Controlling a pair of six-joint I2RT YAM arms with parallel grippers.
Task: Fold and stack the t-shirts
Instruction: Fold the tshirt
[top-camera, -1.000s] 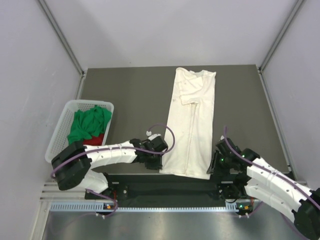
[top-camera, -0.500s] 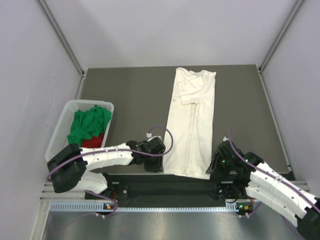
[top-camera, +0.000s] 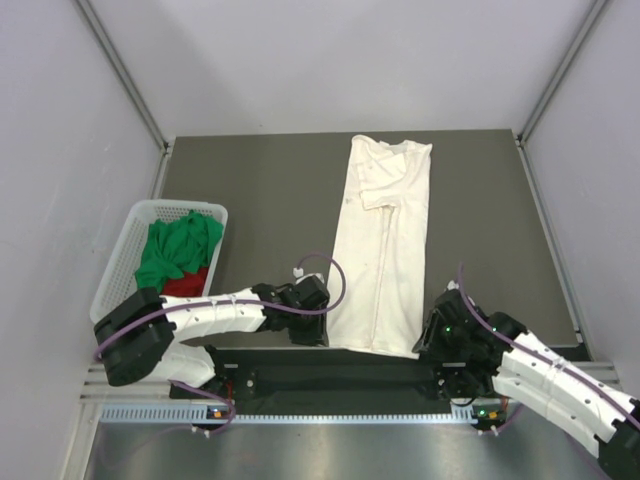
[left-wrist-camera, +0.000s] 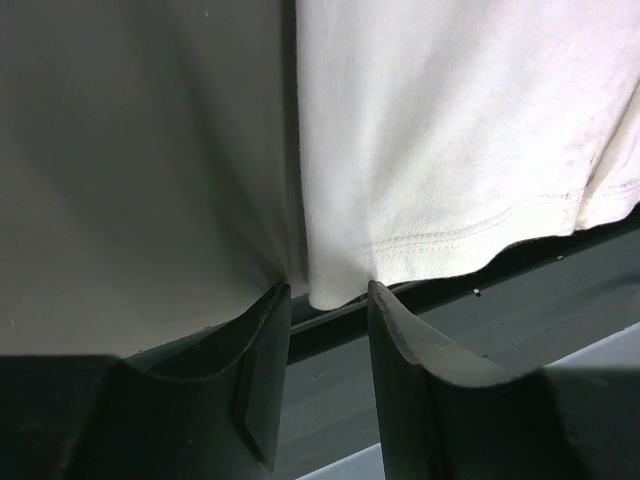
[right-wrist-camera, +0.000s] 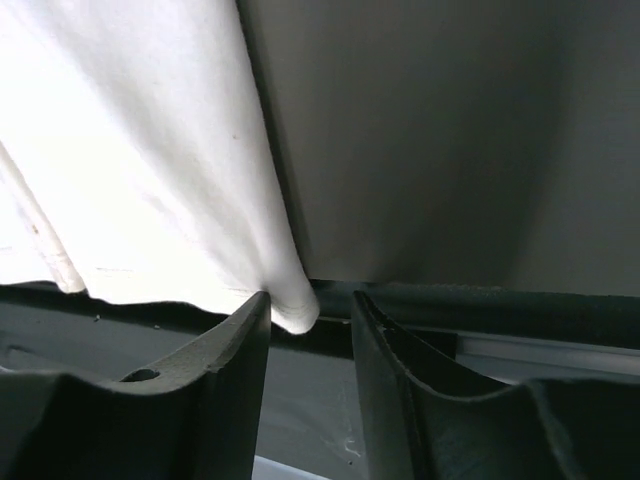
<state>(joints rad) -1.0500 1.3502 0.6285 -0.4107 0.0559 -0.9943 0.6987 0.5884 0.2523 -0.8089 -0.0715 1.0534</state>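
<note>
Table (top-camera: 260, 200): dark grey, filled the middle of the top view, with pale walls on three sides.

Cream-white t-shirt (top-camera: 385, 250): lay flat right of the frame's centre, folded lengthwise into a narrow strip. Long axis ran top to bottom of the frame, leaning slightly, collar end toward the top and hem toward the bottom at the table's near edge. One sleeve was folded in over the upper part.

Basket (top-camera: 115, 262): white mesh, at the left edge of the frame, well apart from the strip. Green t-shirt (top-camera: 178, 248) was bunched inside. Only a sliver of the red t-shirt (top-camera: 185, 284) showed beneath it, the rest covered.

Left gripper (top-camera: 322, 334): at the hem's lower-left corner. In the top view its fingers were hidden under the wrist. The left wrist view showed the gripper (left-wrist-camera: 328, 292) with jaws narrowly parted. The corner of the cream cloth (left-wrist-camera: 440, 130) sat between the tips with a dark gap beside it, so it was not clamped. Bare table (left-wrist-camera: 140, 150) showed at upper left.

Right gripper (top-camera: 425, 345): at the lower-right corner, fingers visible from above. The right wrist view showed the gripper (right-wrist-camera: 310, 298) with jaws narrowly parted. The cloth (right-wrist-camera: 130, 150) touched one finger only. Table (right-wrist-camera: 420, 130) showed at upper right.

Both wrist views cut off most of the shirt. Nothing lay on the strip.
</note>
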